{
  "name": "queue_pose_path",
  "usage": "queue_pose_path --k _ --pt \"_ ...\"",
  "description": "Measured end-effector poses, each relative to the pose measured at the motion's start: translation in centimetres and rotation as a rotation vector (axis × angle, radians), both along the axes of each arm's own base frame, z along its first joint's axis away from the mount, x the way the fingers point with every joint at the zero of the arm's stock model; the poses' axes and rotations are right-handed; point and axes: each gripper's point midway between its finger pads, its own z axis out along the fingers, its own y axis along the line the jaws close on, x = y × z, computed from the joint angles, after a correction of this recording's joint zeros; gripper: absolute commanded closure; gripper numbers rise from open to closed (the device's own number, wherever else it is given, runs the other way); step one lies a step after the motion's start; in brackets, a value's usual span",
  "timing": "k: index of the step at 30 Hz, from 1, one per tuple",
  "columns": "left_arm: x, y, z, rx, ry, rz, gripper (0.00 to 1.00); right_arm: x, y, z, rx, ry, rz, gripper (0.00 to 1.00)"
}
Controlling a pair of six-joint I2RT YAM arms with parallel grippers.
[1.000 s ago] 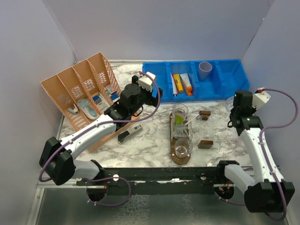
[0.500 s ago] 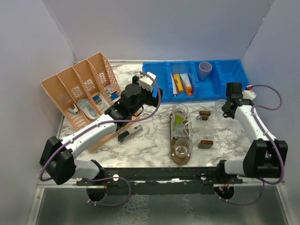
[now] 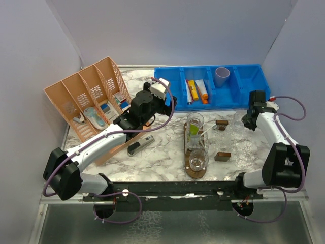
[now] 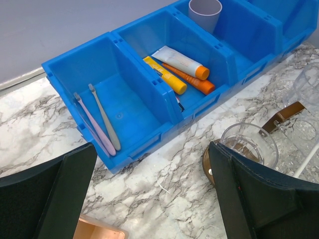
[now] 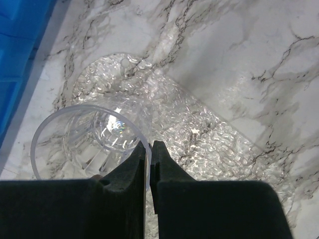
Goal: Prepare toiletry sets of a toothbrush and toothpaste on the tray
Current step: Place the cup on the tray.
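The tray [image 3: 192, 172] is a dark brown board at table centre with three clear tumblers on it. The middle tumbler [image 3: 195, 122] holds a lime green tube [image 3: 194, 130] and a thin pale toothbrush [image 3: 205, 133]. My right gripper [image 3: 247, 121] [image 5: 148, 144] is shut on the rim of another clear tumbler [image 5: 94, 137] [image 3: 238, 118], right of the tray. My left gripper [image 4: 154, 199] [image 3: 150, 109] hangs open over the marble between the blue bin and the tray's far end [image 4: 206, 167]. Two toothbrushes [image 4: 97, 124] and tubes [image 4: 174, 67] lie in the bin.
The blue bin [image 3: 238, 81] spans the back with a grey cup [image 3: 222, 76]. An orange divided basket [image 3: 86, 101] leans at the left. A black device [image 3: 140, 146] lies left of the tray, two brown blocks [image 3: 222, 156] right of it. Clear bubbled plastic [image 5: 209, 129] lies under the right gripper.
The right arm has folded in and its wrist has come down and slightly left, still gripping the tumbler. The left arm has stayed put.
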Motion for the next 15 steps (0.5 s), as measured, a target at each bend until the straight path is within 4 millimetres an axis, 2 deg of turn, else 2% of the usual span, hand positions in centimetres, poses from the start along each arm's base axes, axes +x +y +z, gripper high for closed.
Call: queue_pose_path --k 6,12,15 --pt "0.0 0.0 0.0 0.0 0.0 0.0 0.02 -0.2 0.04 -0.61 0.004 0.016 -0.003 0.92" --pt "-0.05 -0.07 0.0 -0.002 0.001 -0.004 0.02 -0.18 0.01 -0.54 0.003 0.013 -0.006 0.58" --pt "-0.06 -0.09 0.0 -0.002 0.001 -0.006 0.02 -0.19 -0.05 0.01 -0.004 -0.002 0.0 0.45"
